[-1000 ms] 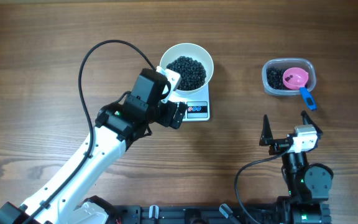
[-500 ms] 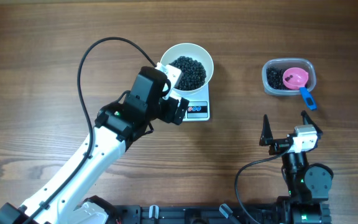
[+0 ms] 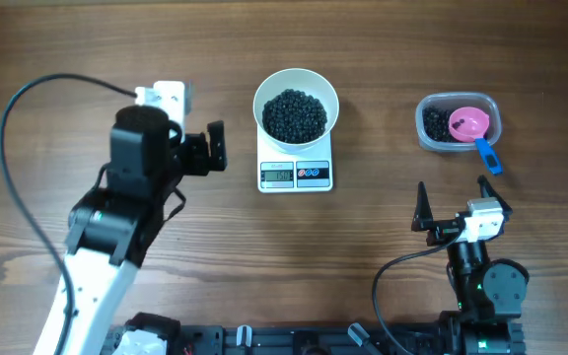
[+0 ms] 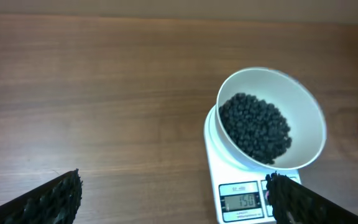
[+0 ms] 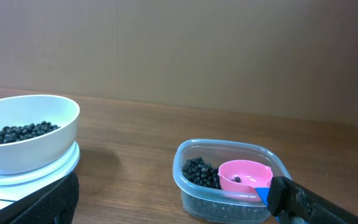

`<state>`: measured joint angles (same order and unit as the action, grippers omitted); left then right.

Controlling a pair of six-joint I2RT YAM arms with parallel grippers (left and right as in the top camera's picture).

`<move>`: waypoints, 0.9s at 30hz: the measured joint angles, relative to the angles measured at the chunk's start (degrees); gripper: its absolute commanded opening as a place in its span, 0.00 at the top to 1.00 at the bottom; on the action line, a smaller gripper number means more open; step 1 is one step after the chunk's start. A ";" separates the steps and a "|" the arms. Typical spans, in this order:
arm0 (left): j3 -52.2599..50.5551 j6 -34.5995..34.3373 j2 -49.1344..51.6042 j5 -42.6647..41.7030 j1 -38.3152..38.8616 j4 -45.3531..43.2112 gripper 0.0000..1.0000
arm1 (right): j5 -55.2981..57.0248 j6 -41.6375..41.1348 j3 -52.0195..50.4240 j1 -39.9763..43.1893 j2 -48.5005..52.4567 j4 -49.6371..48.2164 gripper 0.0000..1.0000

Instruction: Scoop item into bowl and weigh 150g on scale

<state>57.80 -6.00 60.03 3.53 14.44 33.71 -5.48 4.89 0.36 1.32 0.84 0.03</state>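
The left gripper (image 3: 201, 124) hovers over the bare wooden table (image 3: 87, 49) with its fingers spread wide and nothing between them, just left of the scale and apart from it. The small white kitchen scale (image 3: 296, 175) shows "150" on its grey display (image 4: 246, 201); the marks on its three round buttons are too small to read. On the scale sits the round white bowl (image 3: 328, 94), holding a dark loose heap of small round black beads (image 3: 296, 115). Well to the right, a clear plastic tub (image 3: 494, 116) holds more beads and a pink scoop (image 3: 469, 122) with a blue handle (image 3: 487, 155). Near the table's front edge, the right gripper (image 3: 452, 192) is also spread and empty.
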 measured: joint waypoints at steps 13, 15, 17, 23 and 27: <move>-15.93 -0.37 -29.11 -5.18 -10.60 -1.95 0.00 | 0.00 0.02 0.00 0.00 -0.07 0.02 0.00; -18.12 -0.39 -33.77 -7.34 -12.11 -2.08 0.00 | 0.00 0.02 0.00 0.00 -0.07 -0.02 0.00; -20.83 -0.39 -37.81 -8.70 -12.37 -2.73 0.00 | 0.00 0.17 0.00 0.00 -0.07 0.00 0.00; -31.17 -0.39 -46.58 -10.05 -14.84 -10.99 0.00 | 0.00 0.39 0.00 0.00 -0.07 0.00 0.00; -37.62 -0.42 -51.91 -10.93 -14.95 -15.96 0.00 | 0.00 0.39 0.00 0.00 -0.07 0.00 0.00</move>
<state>20.18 -6.42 8.12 -7.40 -0.51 17.76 -5.48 5.28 0.36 1.32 0.78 0.03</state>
